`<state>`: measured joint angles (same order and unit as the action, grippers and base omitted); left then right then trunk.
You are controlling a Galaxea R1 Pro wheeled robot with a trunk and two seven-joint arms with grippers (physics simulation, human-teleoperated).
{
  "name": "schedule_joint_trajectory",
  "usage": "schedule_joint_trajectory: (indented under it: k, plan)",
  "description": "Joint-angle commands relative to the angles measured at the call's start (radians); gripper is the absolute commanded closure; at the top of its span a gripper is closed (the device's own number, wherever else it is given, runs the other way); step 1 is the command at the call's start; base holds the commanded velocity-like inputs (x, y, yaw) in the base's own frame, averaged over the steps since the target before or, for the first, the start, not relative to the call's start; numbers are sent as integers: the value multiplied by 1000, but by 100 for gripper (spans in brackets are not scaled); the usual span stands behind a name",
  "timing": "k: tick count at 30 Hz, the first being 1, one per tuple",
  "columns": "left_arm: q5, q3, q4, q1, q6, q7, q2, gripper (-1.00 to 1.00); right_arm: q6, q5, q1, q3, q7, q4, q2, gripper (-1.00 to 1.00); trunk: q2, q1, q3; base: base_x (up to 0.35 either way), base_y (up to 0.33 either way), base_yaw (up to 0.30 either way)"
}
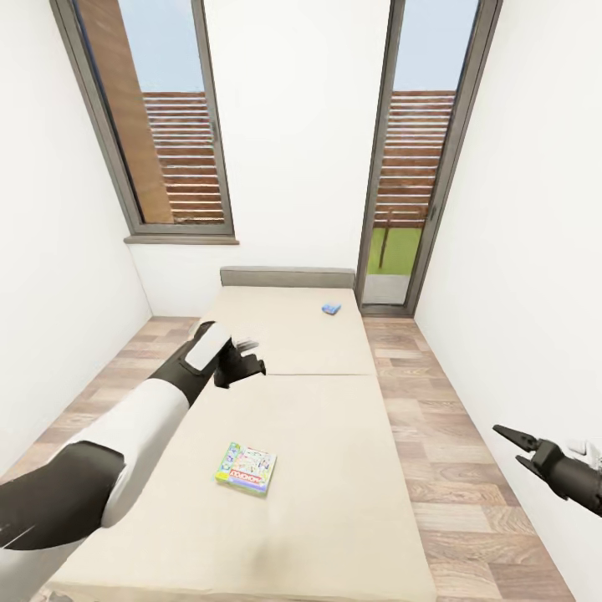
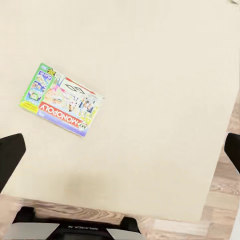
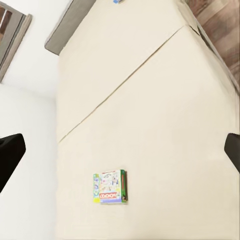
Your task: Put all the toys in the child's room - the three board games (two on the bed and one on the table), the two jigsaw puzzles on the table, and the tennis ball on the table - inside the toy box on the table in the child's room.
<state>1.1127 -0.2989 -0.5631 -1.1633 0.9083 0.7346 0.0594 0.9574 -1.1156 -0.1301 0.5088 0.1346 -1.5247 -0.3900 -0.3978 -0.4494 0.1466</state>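
Observation:
A multicoloured board game [image 1: 246,468] [image 2: 61,99] [image 3: 110,186] lies flat on the near half of the bed [image 1: 334,510]. A small blue board game [image 1: 331,308] rests near the grey headboard [image 1: 287,277]. My left gripper [image 1: 251,357] hovers open over the mattress, above and beyond the multicoloured box, with nothing between its dark fingertips [image 2: 10,156]. Off the bed's right side, my right gripper [image 1: 512,443] hangs open and empty over the floor, its camera looking across the bed [image 3: 150,115]. The table, toy box, jigsaw puzzles and tennis ball are out of view.
Wood floor [image 1: 451,435] runs along both sides of the bed, wider on the right. White walls close in left and right. A tall window [image 1: 159,125] and a glazed door [image 1: 418,167] stand in the far wall behind the headboard.

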Motion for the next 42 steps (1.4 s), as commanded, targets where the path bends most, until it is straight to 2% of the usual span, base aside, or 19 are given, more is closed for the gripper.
schedule_joint_trajectory:
  k: [1,4,5,9,10,11,16,17,19,20,25,31,42]
  plan:
    - [-18,-5,12,-8,-14,9,11,-100,4,25,-2,-7,-3,-10,0,-100,-2,-1,2,0,0,0]
    - [-88,-6,38,-22,-43,5,34,-100,0,67,-6,-41,-54,-34,0,-100,-2,-1,2,0,0,0]
    - [-125,-7,49,-27,-57,-1,44,-100,-2,87,-12,-67,-97,-44,1,-100,-2,-1,2,0,0,0]
    - [-171,-9,64,-33,-95,-19,53,-100,-1,107,-33,-130,-191,-54,1,-100,-2,-1,2,0,0,0]
    - [-177,-10,66,-33,-107,-26,55,-100,-1,110,-40,-148,-215,-56,1,-100,-2,-1,2,0,0,0]
    - [-187,-13,70,-34,-130,-42,56,-100,-1,117,-56,-188,-266,-58,2,-100,-2,-1,2,0,0,0]
    - [-199,-17,75,-35,-174,-87,58,-100,-3,126,-98,-287,-413,-60,2,-100,-2,-1,2,0,0,0]
    - [-203,-17,75,-36,-183,-102,58,-100,-3,128,-110,-320,-477,-61,4,-100,-2,-1,2,0,0,0]
    - [-206,-18,76,-36,-191,-112,57,-100,-2,129,-120,-349,-541,-61,10,-100,-2,-1,2,0,0,0]
    - [-208,-19,76,-36,-201,-119,56,-100,-1,130,-128,-371,-600,-61,20,-100,-2,-1,2,0,0,0]
    - [-210,-21,77,-36,-234,-130,56,-100,7,130,-144,-402,-699,-61,51,-100,-2,-1,2,0,0,0]
    - [-211,-53,77,-36,-248,-133,55,-100,13,129,-151,-422,-704,-61,71,-100,-2,-1,4,0,0,0]
    - [-211,-99,77,-35,-274,-133,52,-100,18,129,-154,-443,-656,-61,75,-100,-2,-1,19,0,0,0]
